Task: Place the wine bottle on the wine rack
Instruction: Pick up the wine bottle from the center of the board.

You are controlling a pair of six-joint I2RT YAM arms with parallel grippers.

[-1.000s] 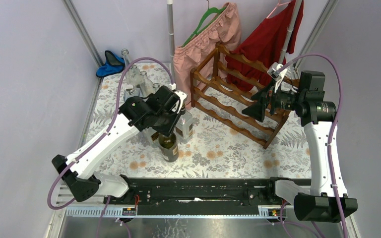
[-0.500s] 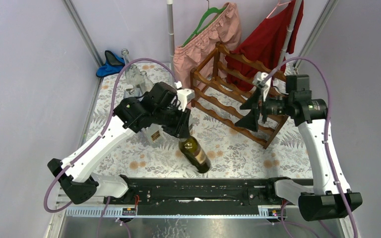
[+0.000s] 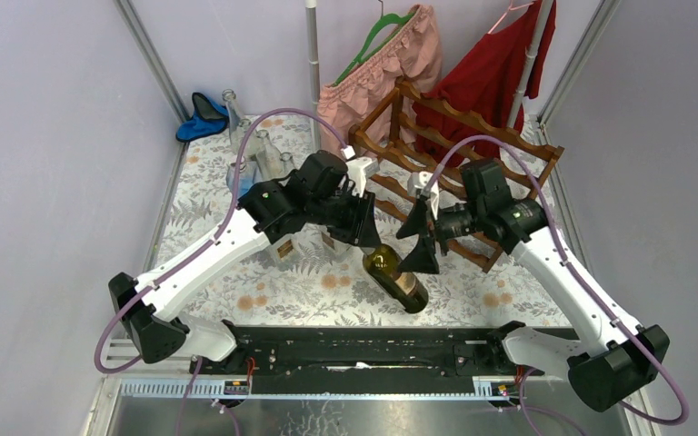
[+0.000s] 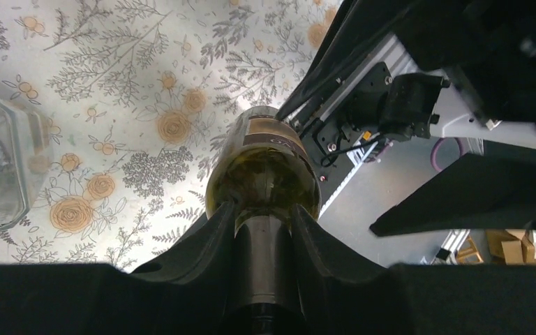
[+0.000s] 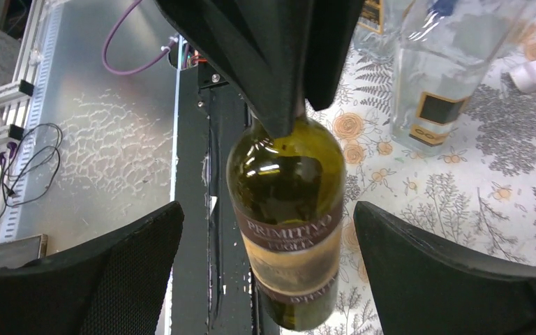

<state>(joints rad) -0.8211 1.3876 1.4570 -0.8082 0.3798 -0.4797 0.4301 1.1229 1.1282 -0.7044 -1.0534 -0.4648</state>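
Probably handing wine bottle across.
Close wide-spread right gripper squarely on body before loosening left gripper pinch on neck.

The worktop is covered by a floral-print cloth. The wine rack stands upright on its far right part. Left of the rack, clear glass bottles stand grouped together. Farther left of the rack, in the far corner, lies a blue object.
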